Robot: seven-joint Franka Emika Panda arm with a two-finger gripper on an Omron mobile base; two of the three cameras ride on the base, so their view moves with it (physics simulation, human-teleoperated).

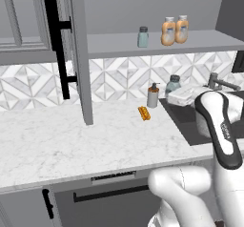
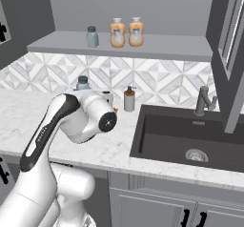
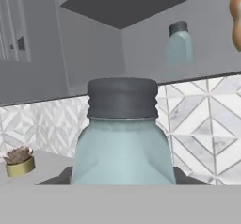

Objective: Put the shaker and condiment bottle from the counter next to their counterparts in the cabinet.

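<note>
end effector [image 3: 123,180] pinching shaker [image 3: 123,138]. lift slow, keep upright, set on shelf [image 1: 157,44] beside twin shaker [image 1: 143,37].

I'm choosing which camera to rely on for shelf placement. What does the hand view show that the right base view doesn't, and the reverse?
Hand view alone: a small potted plant on the counter, and the held shaker close up, between the shut gripper fingers.

Right base view alone: the dark sink, faucet, pump dispenser, and both condiment bottles side by side on the cabinet shelf.

Both: the held shaker, the second shaker on the shelf, and the patterned backsplash.
</note>
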